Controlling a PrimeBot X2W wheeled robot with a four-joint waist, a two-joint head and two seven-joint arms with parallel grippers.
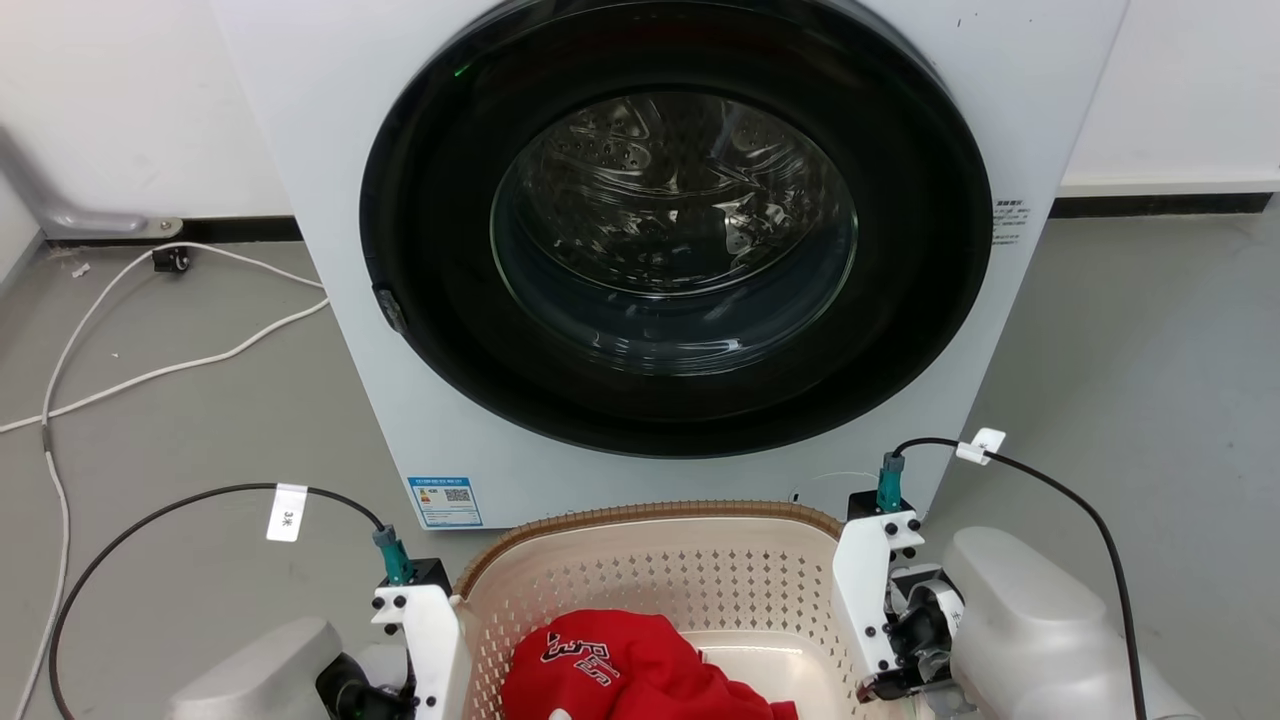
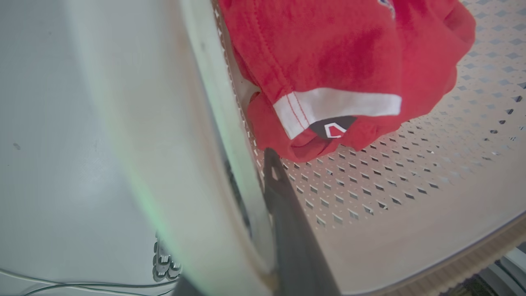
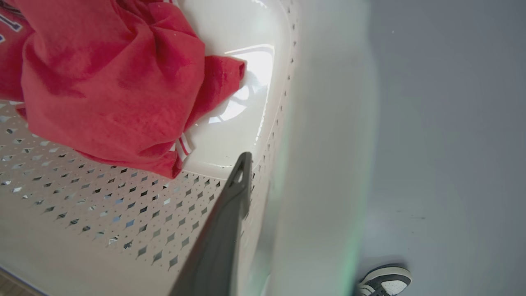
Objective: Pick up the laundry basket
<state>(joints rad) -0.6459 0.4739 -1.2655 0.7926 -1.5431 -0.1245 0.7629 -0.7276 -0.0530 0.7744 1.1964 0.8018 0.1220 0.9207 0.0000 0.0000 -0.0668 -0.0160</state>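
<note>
Your left gripper point(image 2: 248, 164) straddles one side wall of the laundry basket point(image 1: 700, 580). One dark finger point(image 2: 287, 230) is inside against the perforated plastic, and the wall hides its partner on the outside. Your right gripper point(image 3: 267, 164) mirrors it on the opposite wall, with its inner finger point(image 3: 222, 238) also inside. In both cases the fingers are pinching the wall, not merely set around it.

The basket sits on the floor between your two grippers, and the washing machine point(image 1: 700, 250) is just beyond its far rim. A red jersey point(image 1: 620, 670) lies crumpled on the basket floor ahead of both inner fingertips.

Expect a light load. The jersey is soft and should add little weight. The thin plastic wall will probably flex, and its smooth surface may slide through the fingers. A grip high up, under the brown rim, would likely hold best. Raise both sides evenly, or the basket could tilt.

A person's shoe point(image 3: 384, 281) stands outside your right gripper, near the basket.
</note>
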